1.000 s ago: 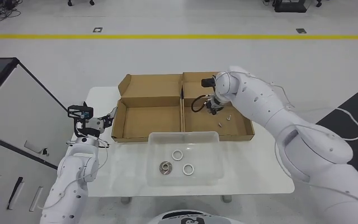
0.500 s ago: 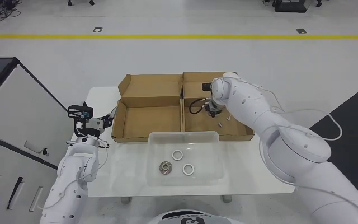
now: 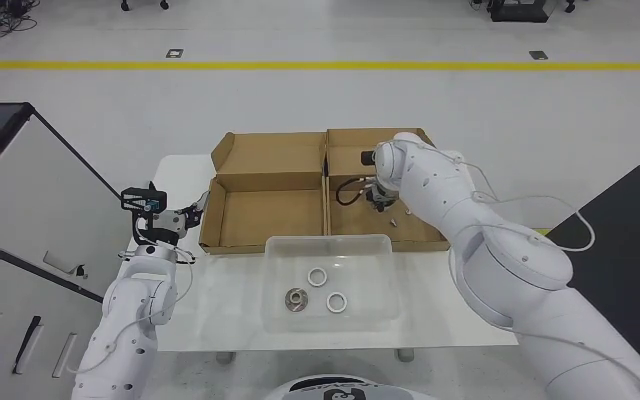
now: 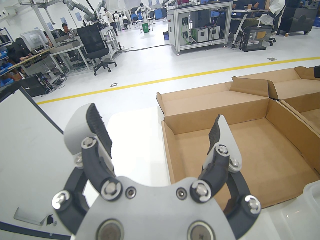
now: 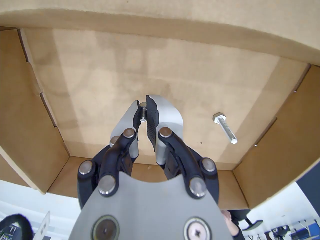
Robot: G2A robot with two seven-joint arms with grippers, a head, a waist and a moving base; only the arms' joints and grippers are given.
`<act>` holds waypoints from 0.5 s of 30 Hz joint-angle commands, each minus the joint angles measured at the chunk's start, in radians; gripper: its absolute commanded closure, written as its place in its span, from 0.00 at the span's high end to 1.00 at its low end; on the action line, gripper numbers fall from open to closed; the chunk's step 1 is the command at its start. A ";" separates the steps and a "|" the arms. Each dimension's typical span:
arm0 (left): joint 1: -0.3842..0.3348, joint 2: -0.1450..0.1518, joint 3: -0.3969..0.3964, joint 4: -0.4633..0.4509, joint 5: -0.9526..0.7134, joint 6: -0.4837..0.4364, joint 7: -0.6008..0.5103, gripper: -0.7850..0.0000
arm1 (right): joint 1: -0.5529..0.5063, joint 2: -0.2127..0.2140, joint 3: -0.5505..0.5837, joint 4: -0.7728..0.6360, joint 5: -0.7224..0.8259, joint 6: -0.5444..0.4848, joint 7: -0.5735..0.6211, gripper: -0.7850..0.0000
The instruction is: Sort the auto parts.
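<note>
Two brown cardboard boxes (image 3: 265, 215) on a white table (image 3: 450, 290). Clear bin (image 3: 370, 290) holds white rings (image 3: 318, 277). Black ribbed pads (image 5: 152, 123) pinch a silver bolt (image 5: 143, 114). Yellow floor stripe (image 3: 300, 65).

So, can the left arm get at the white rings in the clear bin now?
Probably yes. The left gripper is open and empty beside the left box, the clear bin has no lid, and nothing lies over the white rings. The right gripper holds a bolt in the right box.
</note>
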 commanded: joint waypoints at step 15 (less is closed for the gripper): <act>0.000 0.000 0.000 0.000 0.000 0.000 0.000 1.00 | 0.016 -0.031 0.031 0.079 -0.011 -0.067 -0.017 0.36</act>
